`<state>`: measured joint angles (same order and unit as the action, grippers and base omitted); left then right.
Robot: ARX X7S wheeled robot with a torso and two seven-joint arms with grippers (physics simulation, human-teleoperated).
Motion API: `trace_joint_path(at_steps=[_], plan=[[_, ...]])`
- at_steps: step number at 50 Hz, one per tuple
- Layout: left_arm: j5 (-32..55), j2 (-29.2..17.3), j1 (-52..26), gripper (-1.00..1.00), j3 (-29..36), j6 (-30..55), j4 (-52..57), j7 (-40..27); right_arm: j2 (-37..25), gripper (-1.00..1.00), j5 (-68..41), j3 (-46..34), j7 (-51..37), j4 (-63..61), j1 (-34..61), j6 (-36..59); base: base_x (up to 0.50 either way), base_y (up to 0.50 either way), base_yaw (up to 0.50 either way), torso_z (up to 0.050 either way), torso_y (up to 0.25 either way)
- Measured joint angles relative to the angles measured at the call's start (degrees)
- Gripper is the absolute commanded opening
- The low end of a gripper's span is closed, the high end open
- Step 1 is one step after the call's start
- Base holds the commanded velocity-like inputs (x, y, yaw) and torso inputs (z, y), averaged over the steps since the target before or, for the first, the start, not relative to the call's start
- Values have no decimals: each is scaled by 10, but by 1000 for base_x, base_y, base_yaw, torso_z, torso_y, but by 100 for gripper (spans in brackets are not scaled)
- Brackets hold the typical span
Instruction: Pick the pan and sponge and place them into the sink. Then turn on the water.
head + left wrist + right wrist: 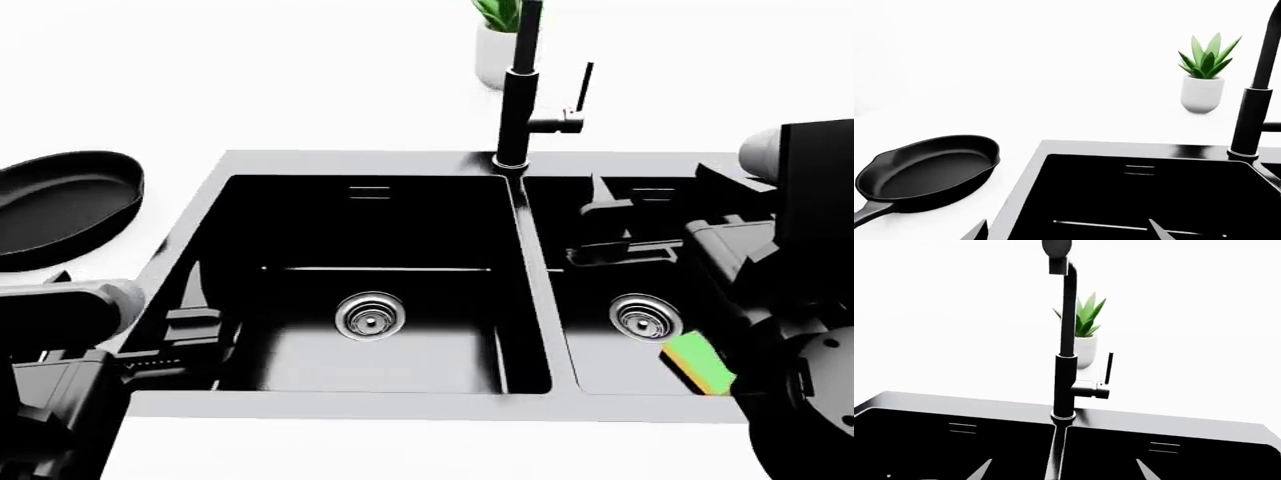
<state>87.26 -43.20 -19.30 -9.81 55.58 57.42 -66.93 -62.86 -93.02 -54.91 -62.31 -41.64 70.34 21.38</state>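
Beside sink (360, 165), skillet (60, 205) waits on counter; sponge (698, 362) already in right basin. Left gripper (1066, 231), fingers spread, should take handle squarely.

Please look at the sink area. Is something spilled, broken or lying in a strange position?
Nothing looks spilled or damaged. The sponge lies in the right basin of the sink, leaning against the basin's front wall. The pan sits upright on the counter to the left of the sink.

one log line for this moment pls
sponge: in right basin of sink | pan: on counter, left of sink | water: off | left hand: open, empty | right hand: open, empty
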Motion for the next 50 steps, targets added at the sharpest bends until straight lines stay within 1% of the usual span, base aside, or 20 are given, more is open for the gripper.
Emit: trace_joint_path(at_steps=[29,42,50], plan=[[21,-9,-30,100,23,1,-5,-20,-15,100,2,17,1,-34,-8,-25,-6,500,0,0,0],[36,-13,-60,100,45,8,-9,-36,-22,100,4,22,4,-46,-15,-33,-6,498,0,0,0],[48,-13,-82,100,62,13,-15,-47,-25,100,9,23,9,-52,-21,-39,-4,372,0,0,0]])
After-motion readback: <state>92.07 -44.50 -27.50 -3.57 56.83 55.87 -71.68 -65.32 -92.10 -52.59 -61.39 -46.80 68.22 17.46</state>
